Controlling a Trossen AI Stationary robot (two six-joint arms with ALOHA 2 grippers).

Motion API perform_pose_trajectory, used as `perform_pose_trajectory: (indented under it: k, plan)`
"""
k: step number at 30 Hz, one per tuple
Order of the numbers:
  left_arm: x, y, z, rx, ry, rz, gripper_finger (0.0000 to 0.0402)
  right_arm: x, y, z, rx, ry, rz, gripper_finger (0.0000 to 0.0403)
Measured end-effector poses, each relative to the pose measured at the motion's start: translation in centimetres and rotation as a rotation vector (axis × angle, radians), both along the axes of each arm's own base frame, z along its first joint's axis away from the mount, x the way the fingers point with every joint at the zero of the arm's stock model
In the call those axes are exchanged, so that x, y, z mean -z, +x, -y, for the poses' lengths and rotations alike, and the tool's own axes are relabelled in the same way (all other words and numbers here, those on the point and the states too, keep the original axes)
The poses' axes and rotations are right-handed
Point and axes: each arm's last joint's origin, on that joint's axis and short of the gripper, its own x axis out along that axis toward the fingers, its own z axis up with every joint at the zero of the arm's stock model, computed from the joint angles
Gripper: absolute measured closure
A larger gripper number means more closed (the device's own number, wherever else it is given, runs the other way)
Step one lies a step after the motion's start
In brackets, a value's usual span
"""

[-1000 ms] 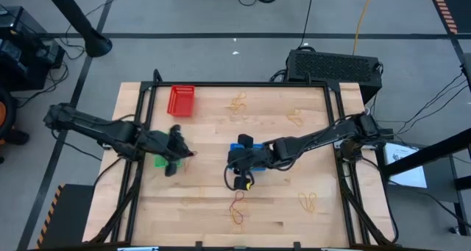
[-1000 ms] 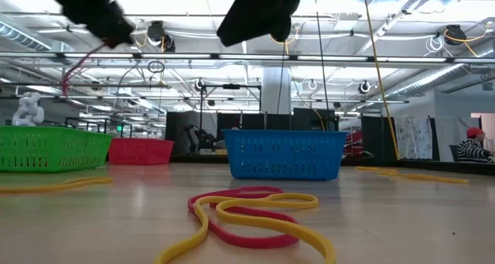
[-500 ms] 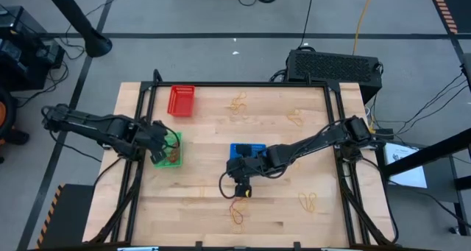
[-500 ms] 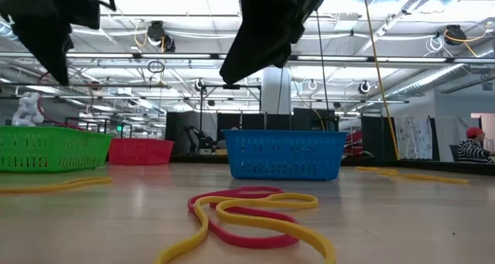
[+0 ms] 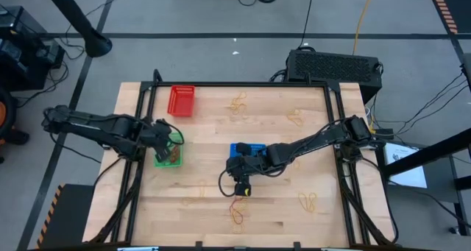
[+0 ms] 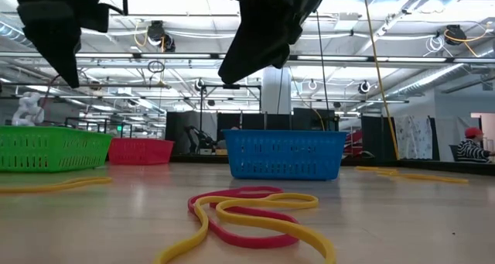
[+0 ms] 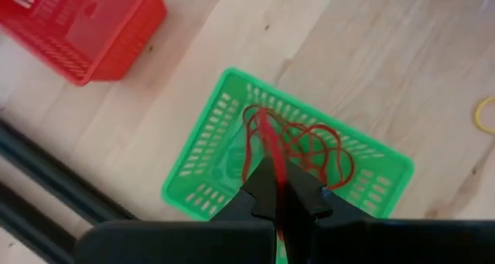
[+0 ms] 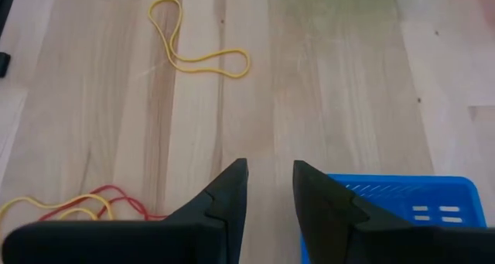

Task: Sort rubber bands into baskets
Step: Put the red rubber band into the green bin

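Hovering over the green perforated plastic basket (image 7: 286,167), left claw (image 7: 285,193) pinching shut on a thin red rubber band (image 7: 267,140), likely to drop it among the red loops already lying inside. Hanging above the light wooden tabletop (image 5: 294,151) beside the blue perforated plastic basket (image 8: 394,194), right claw (image 8: 269,188) standing partly open and holding nothing, probably lining up on the tangled red and yellow bands (image 8: 66,206) nearby. Sitting apart, small red plastic basket (image 5: 181,101). Being cut off in the low view, the upper parts of both claws.
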Motion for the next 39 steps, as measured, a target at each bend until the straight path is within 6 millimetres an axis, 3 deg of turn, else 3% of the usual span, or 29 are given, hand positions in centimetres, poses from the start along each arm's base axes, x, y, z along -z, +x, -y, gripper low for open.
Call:
perform_pose_trajectory:
  k: [6, 17, 26, 32, 39]
  plan:
    - [0.5, 1.0, 0.2, 0.044, 0.008, -0.035, 0.0392, 0.0, 0.0, 0.0, -0.001, 0.0, -0.001, 0.0305]
    - [2.0, 2.5, 0.4, 0.045, 0.024, -0.171, 0.0336, 0.0, -0.1, 0.0, -0.001, -0.002, -0.005, 0.0305]
    - [2.3, 2.7, 0.8, 0.083, -0.065, -0.205, 0.0333, 0.0, -0.1, 0.0, -0.001, -0.001, -0.004, 0.0305]
    - [2.1, 3.9, 1.5, 0.169, -0.175, -0.088, 0.0333, 0.0, -0.1, 0.0, 0.01, 0.009, -0.004, 0.0305]
    - [0.8, 6.7, 3.6, 0.395, -0.173, 0.246, 0.0333, 0.0, -0.1, -0.4, -0.016, 0.147, -0.034, 0.0305]
